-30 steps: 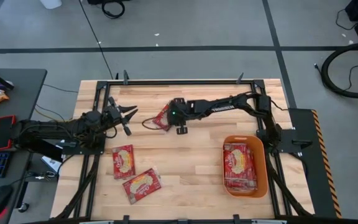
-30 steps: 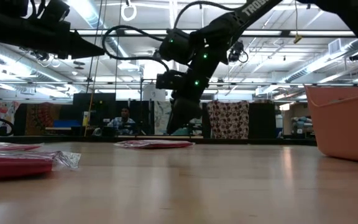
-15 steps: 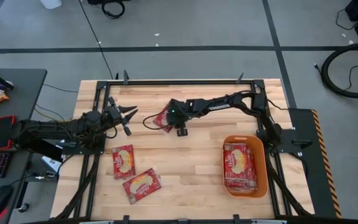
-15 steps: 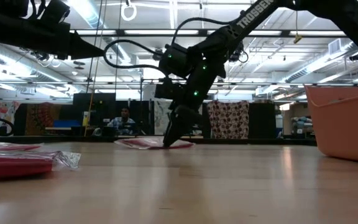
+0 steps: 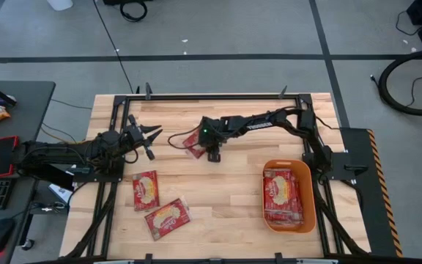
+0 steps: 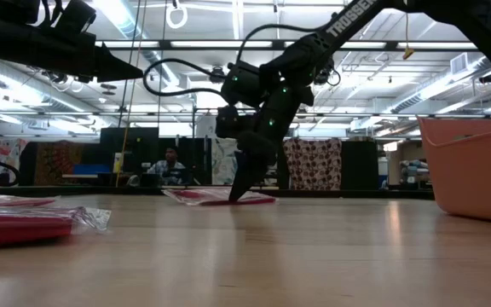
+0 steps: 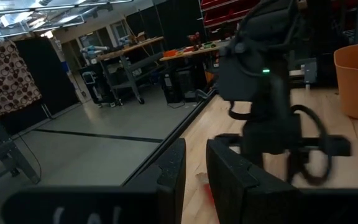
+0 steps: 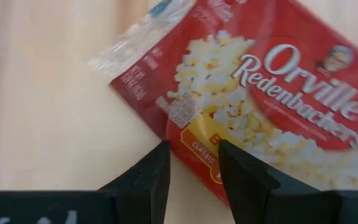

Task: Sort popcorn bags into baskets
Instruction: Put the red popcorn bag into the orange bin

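A red popcorn bag (image 5: 190, 140) lies flat mid-table, filling the right wrist view (image 8: 272, 93) and visible in the low view (image 6: 216, 196). My right gripper (image 5: 202, 145) (image 6: 239, 194) (image 8: 194, 163) is open and points down at it. Its fingers stand astride the bag's edge, tips at table height. My left gripper (image 5: 149, 136) (image 7: 196, 163) is open and hangs above the table to the bag's left, holding nothing. Two more bags (image 5: 145, 189) (image 5: 167, 217) lie flat near the front left. The orange basket (image 5: 267, 192) holds several bags. My right gripper comes from above, pointing down, with one finger (image 8: 244, 177) over the bag's printed corner (image 8: 201, 146) and the other (image 8: 148, 180) over bare wood. Whether the fingers touch the bag cannot be told. The bag lies flat on the table.
The basket stands at the table's right front (image 6: 476, 166). The two loose bags show at the left in the low view (image 6: 24, 223). A black frame rail (image 5: 211, 96) runs round the table. Bare wood lies between the bag and the basket. A desk with a keyboard and mouse stands on the left.
My right gripper has come down from above the bag until its fingertips stand at table level at the bag's edge, staying open. My left arm has kept still.
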You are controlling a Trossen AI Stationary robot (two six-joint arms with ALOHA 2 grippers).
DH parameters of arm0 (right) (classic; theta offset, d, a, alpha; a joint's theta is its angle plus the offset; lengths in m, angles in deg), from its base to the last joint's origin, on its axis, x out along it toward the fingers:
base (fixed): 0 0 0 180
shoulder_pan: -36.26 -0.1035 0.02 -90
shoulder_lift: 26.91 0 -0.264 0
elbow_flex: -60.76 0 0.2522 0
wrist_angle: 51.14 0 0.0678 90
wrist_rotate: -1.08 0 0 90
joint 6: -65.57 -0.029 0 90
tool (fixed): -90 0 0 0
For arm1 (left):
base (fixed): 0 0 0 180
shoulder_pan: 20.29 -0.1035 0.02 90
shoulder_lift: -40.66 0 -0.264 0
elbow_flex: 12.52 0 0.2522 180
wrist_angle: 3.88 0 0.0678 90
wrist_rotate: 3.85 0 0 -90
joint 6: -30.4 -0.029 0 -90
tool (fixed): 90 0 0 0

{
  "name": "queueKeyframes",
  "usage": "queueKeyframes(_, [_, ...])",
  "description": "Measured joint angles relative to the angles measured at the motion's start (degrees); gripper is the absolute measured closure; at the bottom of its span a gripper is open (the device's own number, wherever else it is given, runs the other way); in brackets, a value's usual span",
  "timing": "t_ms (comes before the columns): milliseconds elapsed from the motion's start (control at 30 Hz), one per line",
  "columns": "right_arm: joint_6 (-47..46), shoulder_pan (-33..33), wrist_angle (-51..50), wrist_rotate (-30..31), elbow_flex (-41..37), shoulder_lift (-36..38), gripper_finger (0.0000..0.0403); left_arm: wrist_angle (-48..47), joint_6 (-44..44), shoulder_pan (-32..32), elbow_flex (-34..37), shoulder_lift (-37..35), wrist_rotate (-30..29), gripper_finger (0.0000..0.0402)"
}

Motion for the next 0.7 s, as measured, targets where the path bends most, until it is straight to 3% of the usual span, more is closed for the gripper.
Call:
queueKeyframes(333, [-10.94,-5.79,-12.04,-4.84,-0.17,2.09,0.0263,-0.57,-0.04,0.0,0.0,0.0,-0.01,0.0334])
queueKeyframes(533, [-9.14,-10.29,-12.78,7.03,-0.4,7.88,0.0263,-0.52,0.0,0.0,0.0,0.0,0.0,0.0334])
queueKeyframes(700, [1.87,-13.66,-14.52,13.13,-0.39,9.48,0.0263,-0.5,0.02,0.0,0.0,0.0,0.0,0.0334])
